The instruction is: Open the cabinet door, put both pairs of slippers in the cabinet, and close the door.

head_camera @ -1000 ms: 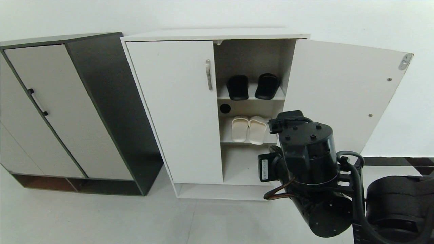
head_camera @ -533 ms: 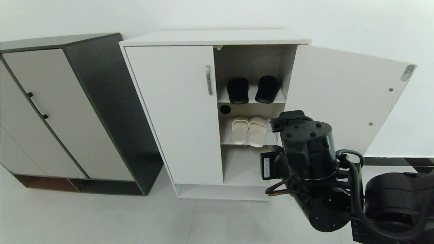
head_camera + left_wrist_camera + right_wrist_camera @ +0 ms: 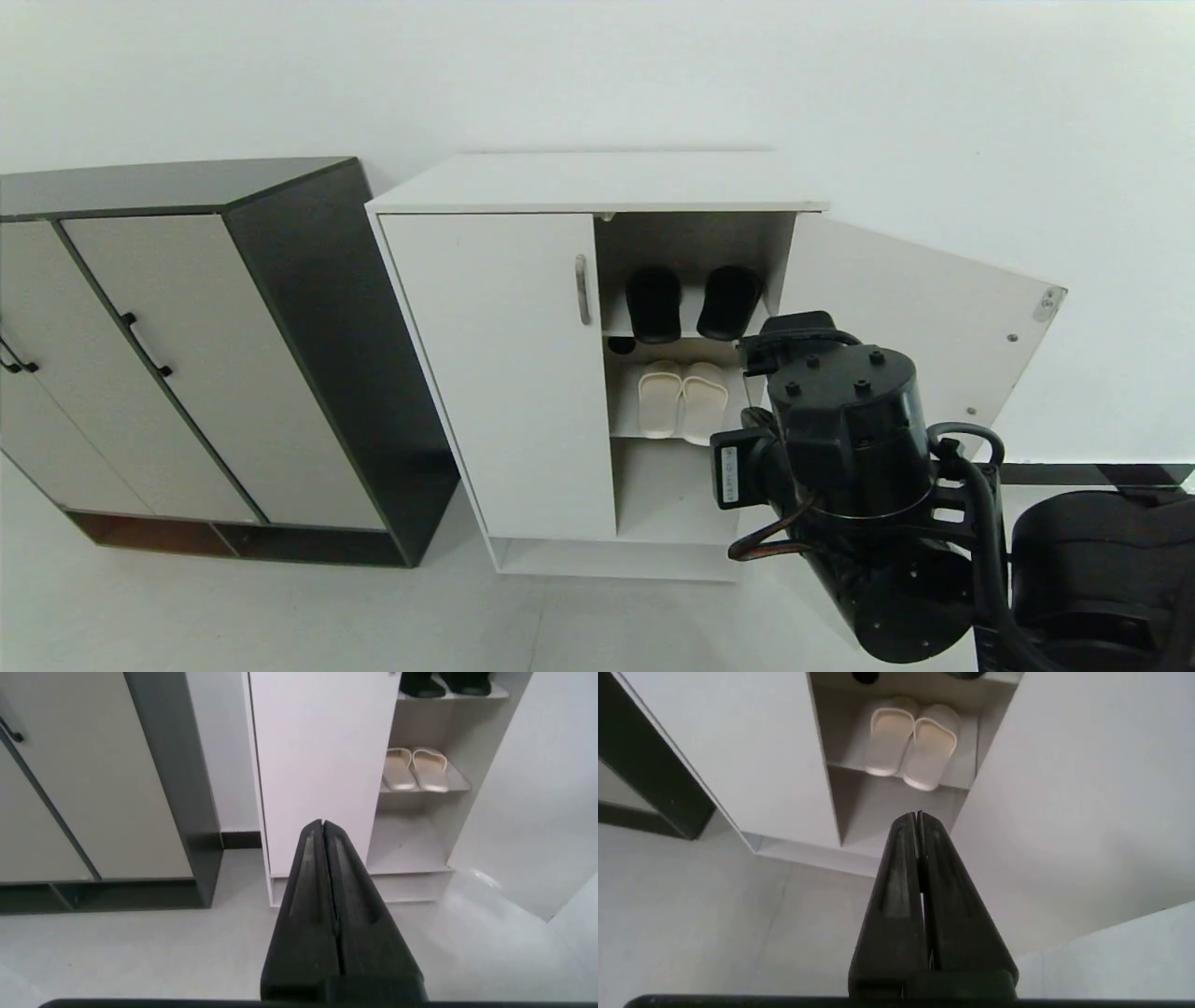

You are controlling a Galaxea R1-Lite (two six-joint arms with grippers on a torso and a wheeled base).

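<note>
The white cabinet (image 3: pixel 504 373) stands against the wall with its right door (image 3: pixel 915 317) swung open and its left door closed. A pair of black slippers (image 3: pixel 653 303) rests on the upper shelf. A pair of white slippers (image 3: pixel 661 401) lies side by side on the middle shelf, and the bottom compartment holds nothing. My right arm (image 3: pixel 845 448) hangs in front of the open side. The right gripper (image 3: pixel 920 817) is shut and empty, short of the white slippers (image 3: pixel 889 739). The left gripper (image 3: pixel 322 826) is shut and empty, facing the closed door, apart from the cabinet.
A dark cabinet with grey doors (image 3: pixel 187 373) stands just left of the white one. The open door juts out to the right, near my right arm. Bare grey floor (image 3: pixel 280 616) lies in front of both cabinets.
The whole head view has shifted: both cabinets now look smaller and lower, so the camera moved up. The slippers and the open door keep their places.
</note>
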